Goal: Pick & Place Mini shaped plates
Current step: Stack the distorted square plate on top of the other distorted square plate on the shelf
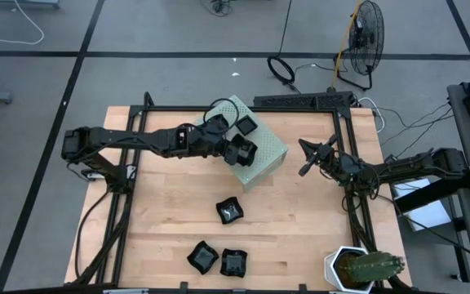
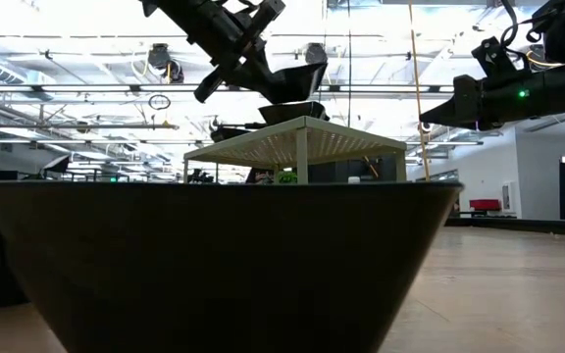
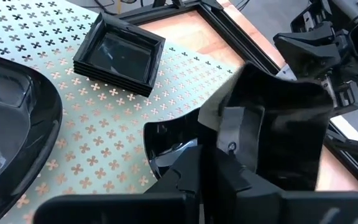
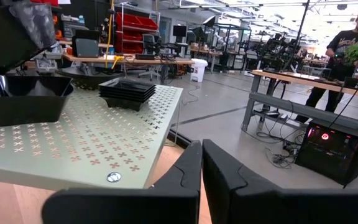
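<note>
My left gripper [image 1: 239, 152] reaches over the pale green perforated box [image 1: 269, 155] and is shut on a black mini shaped plate [image 3: 284, 124]. This plate hangs just over another black plate [image 3: 166, 146] lying on the box top. A stack of square plates [image 3: 120, 56] and a larger plate [image 3: 11, 130] also rest flat on the box. Three more plates [image 1: 230, 211] [image 1: 203, 256] [image 1: 233, 262] lie on the wooden table. My right gripper [image 1: 307, 161] waits shut at the table's right side, holding nothing. My left gripper pinches the plate's side wall [image 3: 244, 134] at its rim between the two fingers. The fingers slant down from the table's left side. The plate [image 2: 297, 80] hangs tilted, just above the plate [image 2: 292, 111] on the box; whether the two touch I cannot tell.
A potted cactus [image 1: 365, 268] stands at the table's near right corner. A black frame [image 1: 345, 114] runs around the table's edges. One dark plate [image 2: 224, 265] sits right before the low camera and blocks most of that view. A person [image 4: 353, 50] stands far off in the room.
</note>
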